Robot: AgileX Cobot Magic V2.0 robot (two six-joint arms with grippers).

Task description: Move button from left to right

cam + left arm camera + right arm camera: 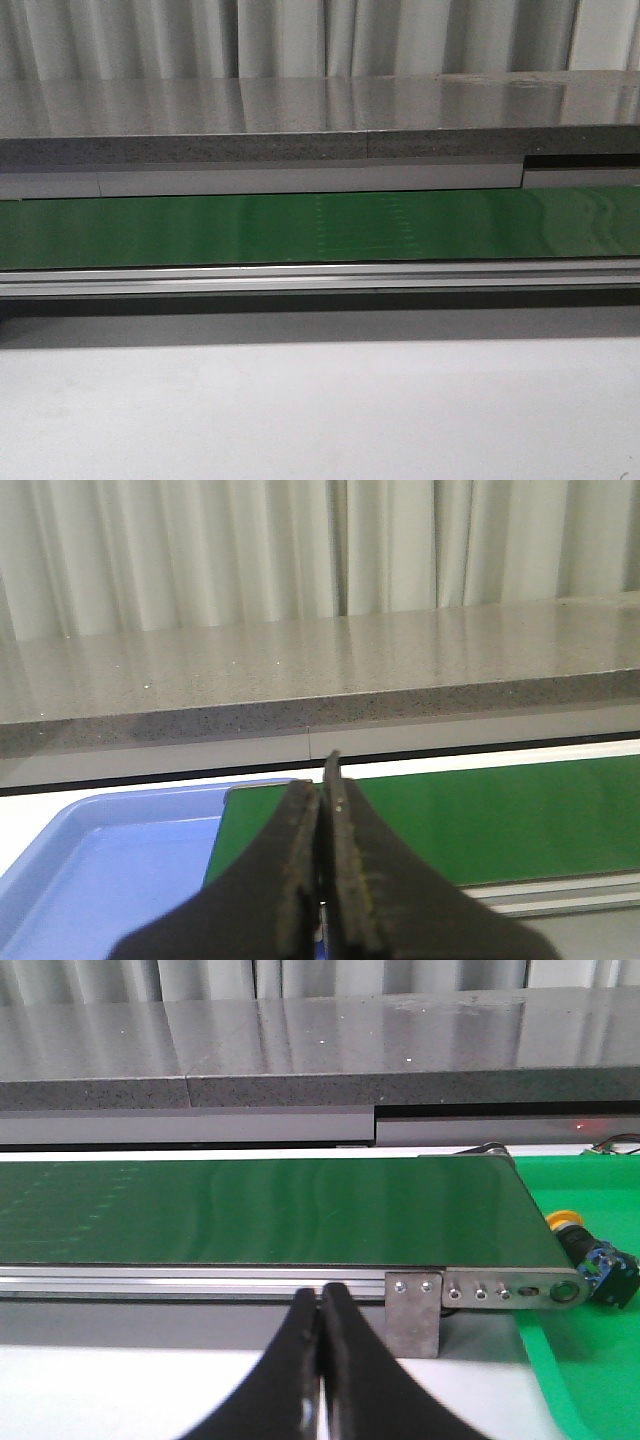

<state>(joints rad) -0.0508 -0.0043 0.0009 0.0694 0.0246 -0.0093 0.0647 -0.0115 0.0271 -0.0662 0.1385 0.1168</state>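
Green belt [320, 228] bare — button [590, 1255] past its end.

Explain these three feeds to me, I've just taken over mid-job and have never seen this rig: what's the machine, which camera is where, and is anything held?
It is a two-armed robot facing a green conveyor belt. The front view looks forward over the table; neither arm shows there. The other two views come from wrist cameras. The left gripper is shut on nothing, above a blue tray. The right gripper is also shut and empty. The button, yellow-capped, lies on a green tray past the belt's end.
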